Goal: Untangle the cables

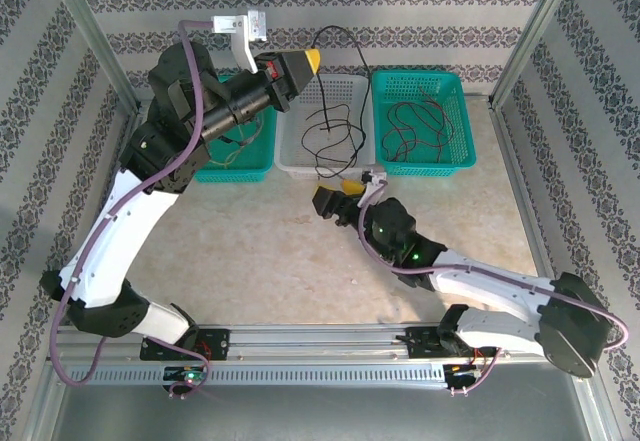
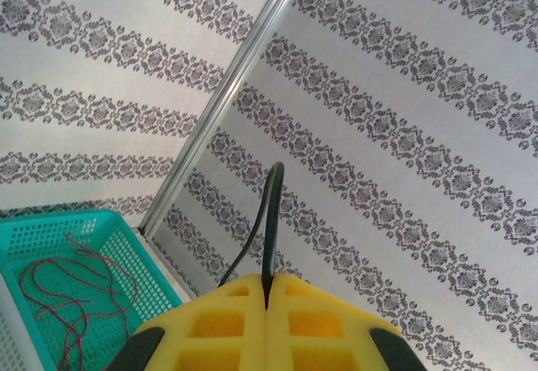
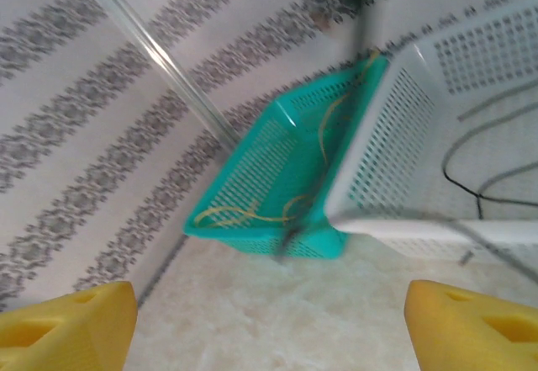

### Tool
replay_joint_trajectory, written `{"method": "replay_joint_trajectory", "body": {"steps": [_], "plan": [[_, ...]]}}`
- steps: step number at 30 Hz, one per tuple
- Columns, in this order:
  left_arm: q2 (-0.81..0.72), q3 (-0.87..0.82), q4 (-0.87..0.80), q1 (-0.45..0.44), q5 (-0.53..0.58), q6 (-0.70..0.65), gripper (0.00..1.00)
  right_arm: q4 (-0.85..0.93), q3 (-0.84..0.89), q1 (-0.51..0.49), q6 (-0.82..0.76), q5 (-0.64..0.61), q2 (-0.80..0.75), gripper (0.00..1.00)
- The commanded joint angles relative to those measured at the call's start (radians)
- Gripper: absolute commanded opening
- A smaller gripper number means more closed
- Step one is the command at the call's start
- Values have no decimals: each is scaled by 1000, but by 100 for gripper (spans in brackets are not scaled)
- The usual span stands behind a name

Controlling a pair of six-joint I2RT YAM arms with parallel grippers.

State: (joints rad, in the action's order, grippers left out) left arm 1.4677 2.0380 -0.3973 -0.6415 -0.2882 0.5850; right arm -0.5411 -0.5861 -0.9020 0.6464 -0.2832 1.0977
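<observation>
R gripper (image 1: 338, 196) wide open, low, just before white basket (image 1: 290, 158). Black cable (image 2: 271, 219): thin, limp, tail looped in that basket. Red cable (image 1: 420, 126) in R teal basket, yellow cable (image 3: 244, 214) in L one. Up high, L gripper (image 2: 267, 304) pinches black. Sorting step nearly done, I reckon; next needs R gripper to close on black too.
</observation>
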Motion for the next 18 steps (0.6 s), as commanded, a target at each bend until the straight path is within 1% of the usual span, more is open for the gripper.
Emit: {"method": "replay_joint_trajectory", "body": {"steps": [1,3,4,5,8,10,11,13,15,18], "plan": [[-1,43,3,-9,-21,25,0,-67,8,-7,-45,-114,-22,82],[0,46,9,-9,-27,35,0,-87,0,-4,-51,-129,-9,77],[1,48,11,-9,-29,37,0,-85,-12,3,-51,-125,4,66],[1,51,11,-9,-26,36,0,-86,-22,9,-48,-116,17,49],[13,87,-11,-9,-13,26,0,-70,-29,29,-16,-109,54,24],[32,128,-29,-9,-19,18,0,-72,-8,53,32,-101,74,6],[40,145,-35,-9,-20,17,0,-78,5,67,58,-94,84,0],[54,177,-51,-8,-11,7,0,-85,34,83,86,-88,91,0],[78,231,-94,-7,30,-21,0,-60,52,93,99,-76,101,0],[154,372,-171,11,92,-67,0,-26,99,103,135,-31,139,0]]}}
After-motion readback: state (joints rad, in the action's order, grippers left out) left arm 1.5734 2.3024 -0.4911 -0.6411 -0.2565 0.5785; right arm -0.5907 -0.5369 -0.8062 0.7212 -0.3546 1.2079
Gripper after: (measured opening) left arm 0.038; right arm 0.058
